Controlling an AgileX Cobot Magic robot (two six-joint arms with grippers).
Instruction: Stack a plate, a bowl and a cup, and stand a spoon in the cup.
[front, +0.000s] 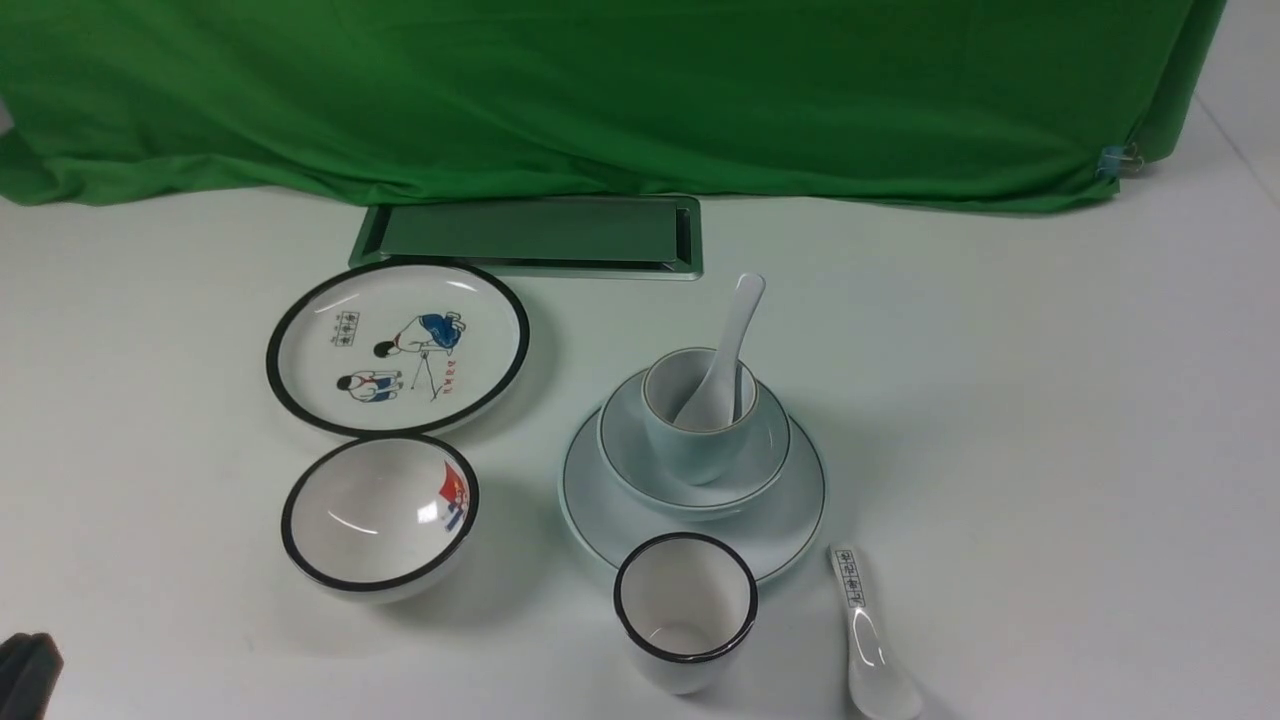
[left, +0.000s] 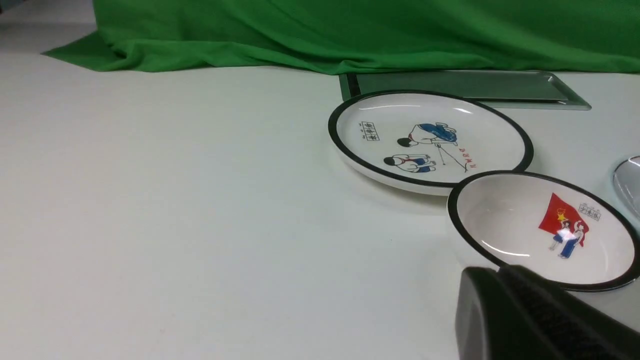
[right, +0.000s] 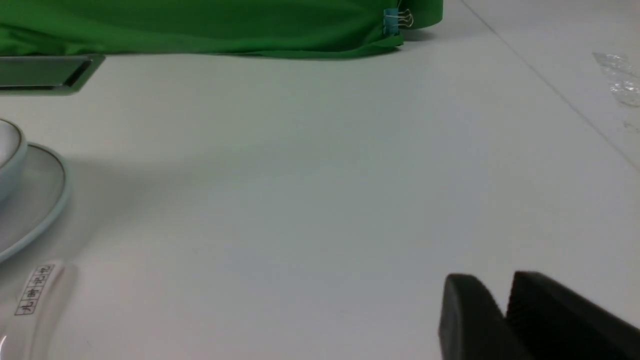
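- Front view alone: spoon (front: 722, 360) stands in cup (front: 697, 415), on bowl (front: 694, 450), on plate (front: 692, 490).
- My left claw (left: 505, 280): clenched, empty.
- My right claw (right: 502, 300): slightly parted, empty.

Plate (front: 692, 515) right of table (front: 1050, 420) centre; bowl (front: 694, 455) on plate, cup (front: 697, 415) in bowl, spoon (front: 722, 360) in cup, handle leaning toward 1 o'clock. Figured plate (front: 397, 347) at stack's 10 o'clock, second bowl (front: 380, 515) just before it. Second cup (front: 686, 610) at 6 o'clock (overlapping plate's near rim in front view). Lettered spoon (front: 866, 635) at 5 o'clock. Tray (front: 530, 236) behind.
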